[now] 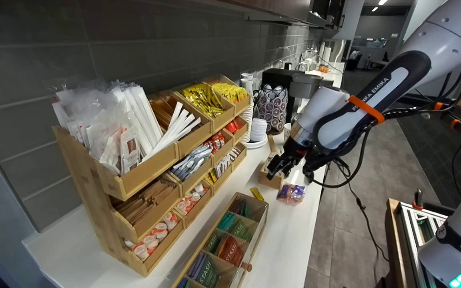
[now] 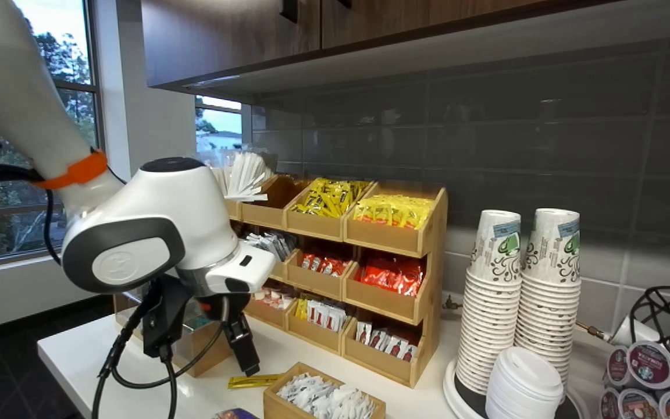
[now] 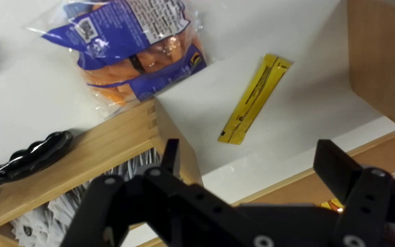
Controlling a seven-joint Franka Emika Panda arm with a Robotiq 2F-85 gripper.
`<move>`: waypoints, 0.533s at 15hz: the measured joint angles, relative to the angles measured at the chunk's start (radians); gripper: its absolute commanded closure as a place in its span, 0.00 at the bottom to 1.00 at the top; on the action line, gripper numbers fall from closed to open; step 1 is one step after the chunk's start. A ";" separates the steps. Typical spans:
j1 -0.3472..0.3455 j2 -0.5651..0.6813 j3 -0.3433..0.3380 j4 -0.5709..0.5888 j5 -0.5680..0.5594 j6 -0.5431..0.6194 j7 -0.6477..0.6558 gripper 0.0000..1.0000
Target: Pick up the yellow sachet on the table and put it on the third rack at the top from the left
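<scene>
The wide-spread, empty black two-fingered gripper (image 3: 248,146) could bump the pale wooden box (image 3: 115,142) near the flat yellow sachet (image 3: 255,99) if it dips crooked

One loose flat bright-yellow rectangular sachet (image 3: 255,99) is being counted. One pale wooden stepped organiser (image 1: 94,208): three tiers (image 2: 378,299) being counted, two yellow-packet sections (image 2: 314,227) at top. Two stacks of white printed paper cups (image 2: 490,302), one stack of white plastic lids (image 2: 524,384), one black two-fingered gripper (image 3: 249,152) are being shown.
</scene>
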 measured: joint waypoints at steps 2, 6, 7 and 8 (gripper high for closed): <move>0.000 0.047 0.023 0.031 0.065 0.000 -0.025 0.00; -0.007 0.135 0.060 0.105 0.139 0.000 -0.069 0.00; -0.010 0.158 0.064 0.123 0.143 0.000 -0.075 0.00; -0.013 0.181 0.067 0.142 0.144 0.001 -0.079 0.00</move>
